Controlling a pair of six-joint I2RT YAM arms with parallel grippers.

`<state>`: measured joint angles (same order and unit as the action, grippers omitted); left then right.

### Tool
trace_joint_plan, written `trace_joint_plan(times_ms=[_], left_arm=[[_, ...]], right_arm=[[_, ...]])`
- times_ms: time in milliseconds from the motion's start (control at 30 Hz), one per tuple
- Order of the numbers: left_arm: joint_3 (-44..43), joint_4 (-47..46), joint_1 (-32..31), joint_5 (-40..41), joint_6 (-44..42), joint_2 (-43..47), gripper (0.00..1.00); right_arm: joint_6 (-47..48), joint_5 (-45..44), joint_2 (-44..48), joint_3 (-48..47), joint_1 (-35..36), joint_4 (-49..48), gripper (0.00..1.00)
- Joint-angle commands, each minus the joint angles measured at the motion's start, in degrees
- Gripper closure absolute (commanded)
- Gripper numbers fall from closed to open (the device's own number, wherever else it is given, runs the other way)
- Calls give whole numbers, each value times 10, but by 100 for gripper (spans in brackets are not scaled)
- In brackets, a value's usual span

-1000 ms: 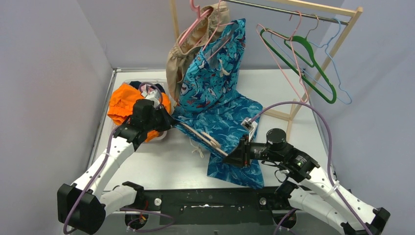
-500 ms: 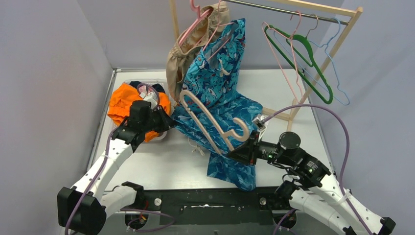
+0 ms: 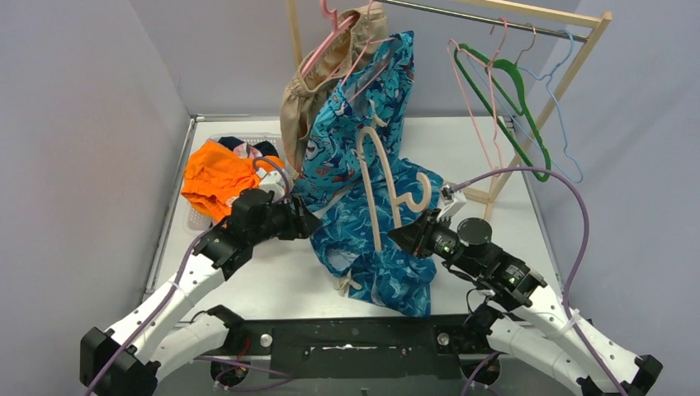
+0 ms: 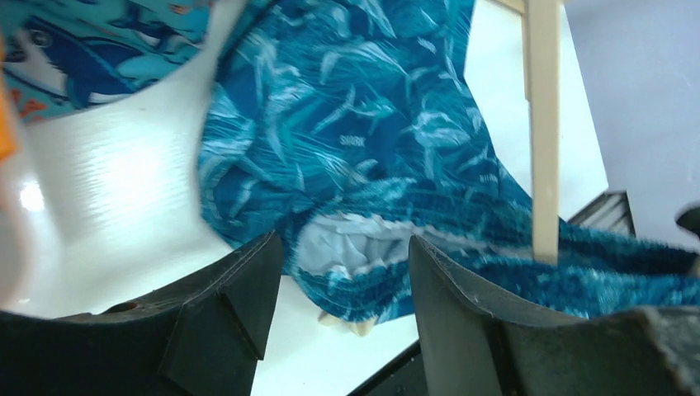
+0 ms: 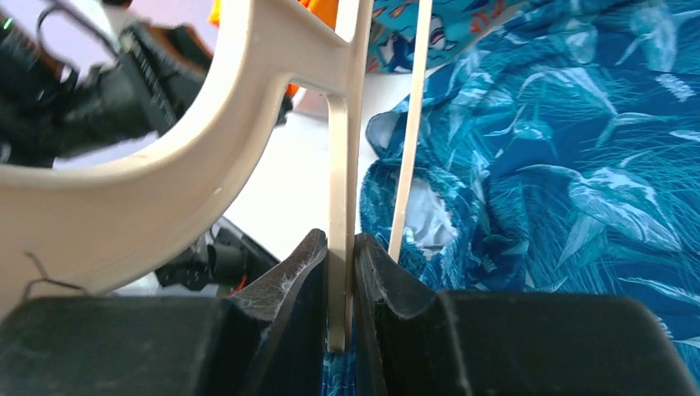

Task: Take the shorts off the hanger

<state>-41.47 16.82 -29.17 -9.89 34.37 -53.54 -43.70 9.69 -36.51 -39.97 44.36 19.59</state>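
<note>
here, the right gripper (image 5: 340, 247) is nearly closed, pinching a thin bar of the beige hanger (image 3: 381, 177), which stands upright over the dark teal-blue print shorts (image 3: 388, 276). these shorts lie crumpled on the counter (image 3: 272, 280) near the middle of its near edge. the left gripper (image 4: 342, 256) is partly open and holds nothing, just beside the shorts' left side. orange shorts (image 3: 216, 177) sit near the left edge.

Left pincer (image 4: 342, 247) agape, right pincer (image 5: 340, 243) tightly clamped.
</note>
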Motion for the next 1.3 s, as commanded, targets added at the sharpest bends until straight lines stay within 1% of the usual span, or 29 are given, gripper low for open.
trace_joint_plan(times_ms=[0,100,200,300,433,533,633,833,967,1067,1200,1233,1267], left_arm=[[-17,-44,-68,52,7,11,43],[-6,-90,-108,44,37,19,42],[13,-156,-159,45,62,28,38],[18,-202,-217,53,75,13,37],[4,-218,-315,100,74,-30,36],[-9,-219,-370,142,71,-68,35],[-23,-216,-381,155,68,-95,35],[-50,-224,-392,155,56,-130,36],[-53,-222,-392,150,51,-154,44],[-54,-216,-392,141,48,-167,62],[-52,-202,-392,141,38,-161,94],[-48,-197,-392,143,36,-155,100],[-42,-194,-392,144,36,-147,100]], right_arm=[[-46,-105,-14,-4,4,-85,100],[-66,-137,-32,2,4,-96,100],[-85,-152,-45,17,4,-114,100],[-107,-181,-54,28,5,-120,100],[-132,-222,-65,38,6,-130,100],[-141,-232,-86,35,8,-136,100],[-137,-228,-111,24,13,-137,100],[-139,-237,-125,22,25,-142,100],[-145,-237,-124,25,26,-142,100],[-146,-236,-120,26,27,-141,100],[-153,-248,-119,25,29,-133,100],[-152,-247,-121,23,29,-133,100],[-150,-249,-123,19,29,-132,100]])
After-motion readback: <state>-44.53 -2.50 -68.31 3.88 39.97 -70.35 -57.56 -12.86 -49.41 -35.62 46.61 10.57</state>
